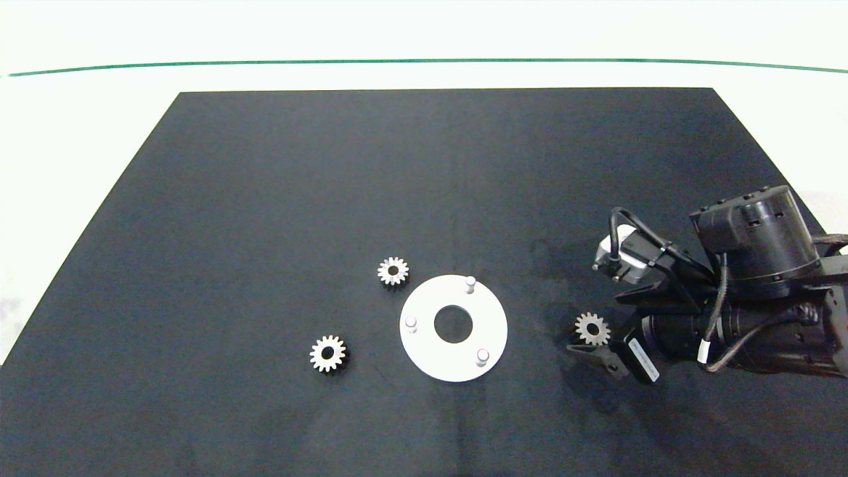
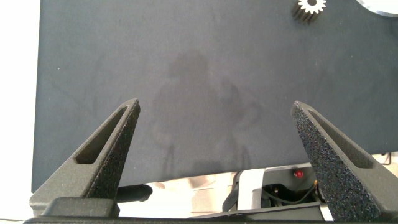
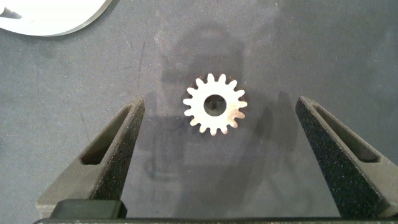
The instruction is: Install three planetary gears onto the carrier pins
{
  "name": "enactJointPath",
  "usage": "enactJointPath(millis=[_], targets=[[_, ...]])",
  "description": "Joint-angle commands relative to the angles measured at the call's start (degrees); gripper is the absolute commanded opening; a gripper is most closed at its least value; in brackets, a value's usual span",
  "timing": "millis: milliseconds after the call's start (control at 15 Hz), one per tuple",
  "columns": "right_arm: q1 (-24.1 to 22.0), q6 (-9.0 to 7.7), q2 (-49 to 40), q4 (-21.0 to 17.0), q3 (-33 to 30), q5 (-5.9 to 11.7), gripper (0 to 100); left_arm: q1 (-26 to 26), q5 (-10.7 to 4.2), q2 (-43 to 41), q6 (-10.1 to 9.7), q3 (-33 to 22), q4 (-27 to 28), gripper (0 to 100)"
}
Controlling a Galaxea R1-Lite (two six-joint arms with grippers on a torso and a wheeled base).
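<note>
right hand (image 3: 214, 155) wide (fingers clear of teeth) around flat gear (image 3: 215, 104), bare mat (image 1: 265, 199) all round

1. A dark mat (image 1: 278, 199) covers most of the work surface, lying flat with a matte, slightly mottled face.
2. A faint straight crease runs down the middle of the mat, from its far edge toward its near edge.
3. Around the mat on its far, left and right sides shows a white table (image 1: 86, 126), bright and glossy under even overhead light.
4. Beyond the mat's far edge a thin green line (image 1: 424, 61) crosses the white surface from side to side, bowing slightly.
5. Past the green line the surface stays plain white.
6. Soft grey shadows fall on the mat toward its right side.
</note>
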State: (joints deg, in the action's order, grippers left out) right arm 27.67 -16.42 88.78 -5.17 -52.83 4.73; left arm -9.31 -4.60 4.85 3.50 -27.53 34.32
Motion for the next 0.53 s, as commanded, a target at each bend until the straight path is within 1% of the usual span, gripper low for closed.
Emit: enactJointPath(millis=[67,533], targets=[[0.0,-0.10,0.0,0.0,-0.3,0.02,95,0.0,-0.06,0.0,0.02,-0.2,0.1,100],[0.1,0.16,4.3,0.3,-1.2,-0.42,82,0.0,0.03,0.0,0.02,-0.9,0.1,100]])
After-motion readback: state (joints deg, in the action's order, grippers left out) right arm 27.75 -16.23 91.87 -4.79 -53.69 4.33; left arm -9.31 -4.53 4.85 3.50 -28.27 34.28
